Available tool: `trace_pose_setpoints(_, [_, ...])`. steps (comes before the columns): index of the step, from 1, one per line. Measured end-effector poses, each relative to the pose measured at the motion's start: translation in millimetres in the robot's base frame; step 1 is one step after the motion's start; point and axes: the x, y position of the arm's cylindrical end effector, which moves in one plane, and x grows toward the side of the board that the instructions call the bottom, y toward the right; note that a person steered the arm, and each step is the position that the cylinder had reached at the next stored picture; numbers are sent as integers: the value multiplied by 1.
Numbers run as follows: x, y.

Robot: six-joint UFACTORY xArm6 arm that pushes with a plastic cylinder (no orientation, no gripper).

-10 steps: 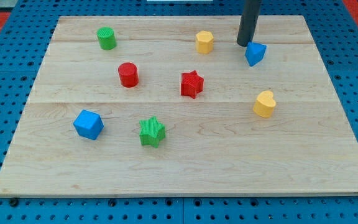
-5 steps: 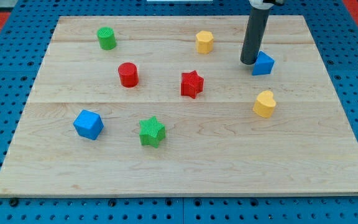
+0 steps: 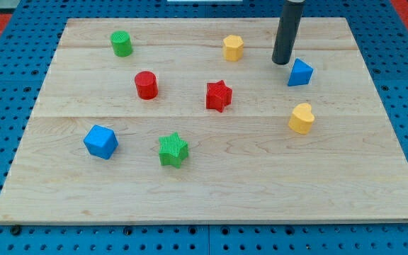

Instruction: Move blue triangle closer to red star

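The blue triangle (image 3: 299, 73) lies on the wooden board (image 3: 211, 184) at the upper right. The red star (image 3: 218, 95) lies near the board's middle, well to the left of the triangle and slightly lower. My tip (image 3: 282, 61) stands just up and left of the blue triangle, a small gap apart from it. The dark rod rises from there out of the view's top.
A yellow hexagon (image 3: 233, 47) sits left of the tip. A yellow heart (image 3: 302, 118) lies below the triangle. A red cylinder (image 3: 146, 85), green cylinder (image 3: 121, 44), blue cube (image 3: 100, 142) and green star (image 3: 173, 150) lie on the left half.
The tip pushed the blue triangle down and slightly right, then drew back up and a little left, leaving a gap. The triangle has turned a little. Other blocks have not moved.
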Motion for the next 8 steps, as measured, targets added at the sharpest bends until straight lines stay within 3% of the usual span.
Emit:
trace_pose_setpoints(1, [-17,7])
trace_pose_setpoints(3, [10,60])
trace_pose_setpoints(5, [56,53])
trace_pose_setpoints(8, [67,6])
